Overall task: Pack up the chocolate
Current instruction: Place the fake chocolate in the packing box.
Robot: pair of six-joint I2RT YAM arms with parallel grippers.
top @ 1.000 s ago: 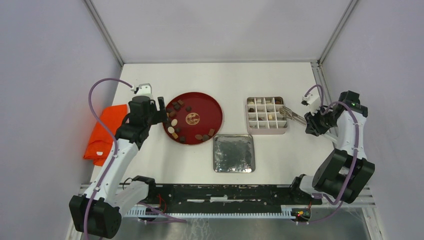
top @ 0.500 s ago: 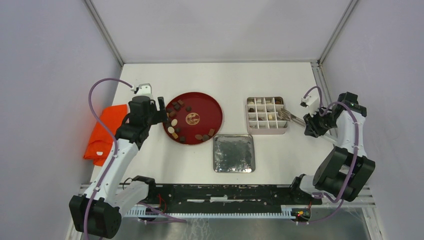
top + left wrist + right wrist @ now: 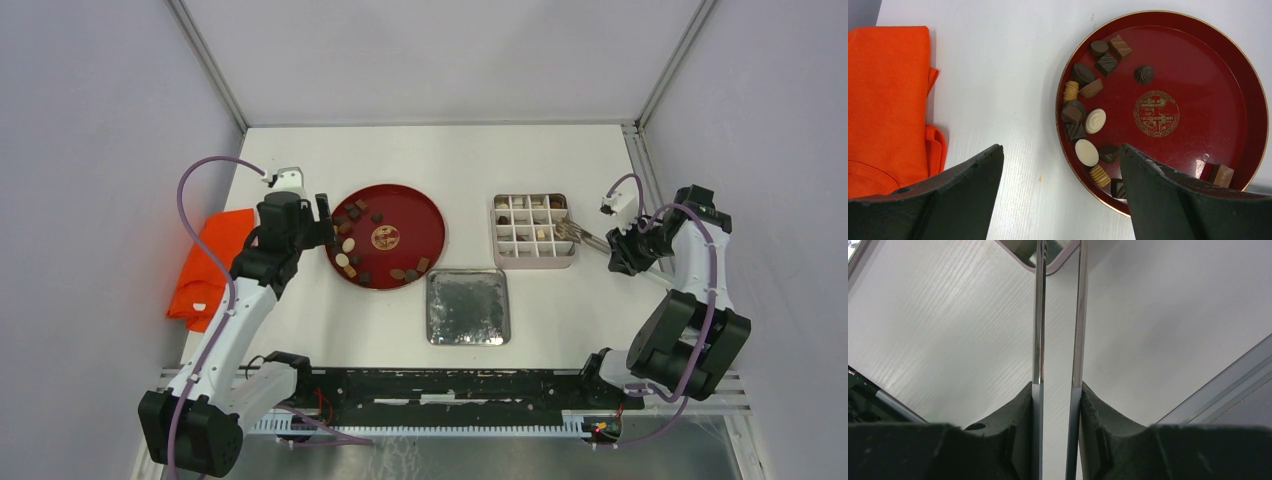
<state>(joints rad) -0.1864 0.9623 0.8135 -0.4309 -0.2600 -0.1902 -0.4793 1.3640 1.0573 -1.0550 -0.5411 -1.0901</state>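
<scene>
Top view: the left arm rises from the lower left, its left gripper (image 3: 322,222) at the left rim of the one red plate (image 3: 425,215), fingers spread wide and empty. The right arm folds at the right edge; the right gripper (image 3: 614,245) is clamped on tongs (image 3: 580,234) whose tips reach one grid box (image 3: 496,232). Chocolate (image 3: 348,244) lies mostly on the plate; a few box cells hold pieces, too small to count.

Left wrist view: sixteen chocolate (image 3: 1094,121) pieces show on the plate (image 3: 1193,60), mostly along its left side.

Right wrist view: two tong (image 3: 1038,315) blades are pinched between the fingers (image 3: 1018,410).
</scene>
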